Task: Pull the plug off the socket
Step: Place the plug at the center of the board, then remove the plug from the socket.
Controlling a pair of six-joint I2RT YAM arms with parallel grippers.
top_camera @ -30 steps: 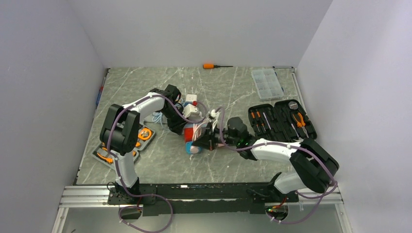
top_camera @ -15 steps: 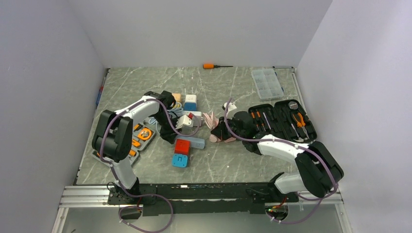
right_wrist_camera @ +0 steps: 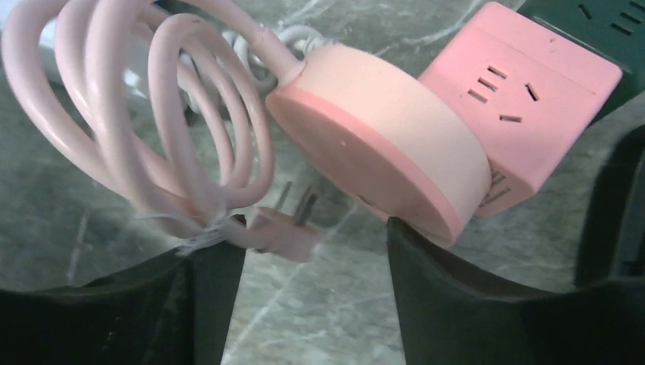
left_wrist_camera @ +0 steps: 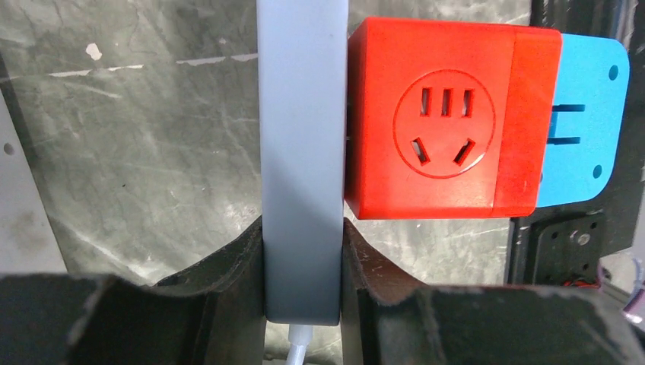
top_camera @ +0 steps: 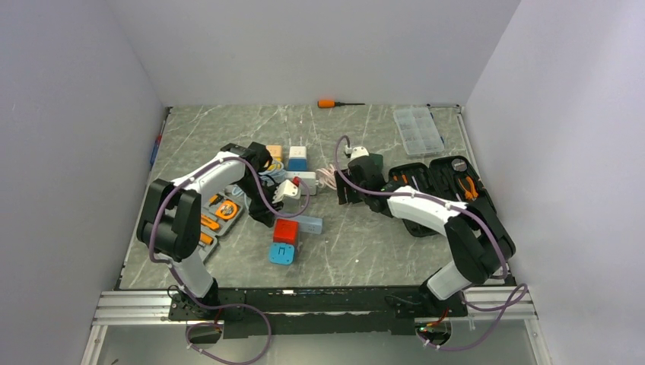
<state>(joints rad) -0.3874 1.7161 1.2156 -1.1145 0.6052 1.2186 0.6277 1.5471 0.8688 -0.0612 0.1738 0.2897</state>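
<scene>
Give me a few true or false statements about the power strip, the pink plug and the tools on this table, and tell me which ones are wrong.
1. The left tool clamps the end of the pale power strip. True.
2. A red cube adapter sits against that strip's side. True.
3. The pink plug is pushed into an outlet. False: its prongs are bare, in no outlet.
4. The orange-handled screwdriver lies by the arm bases. False: it lies at the far edge of the table.
5. The black tool case is shut. False: it lies open, tools showing.
</scene>
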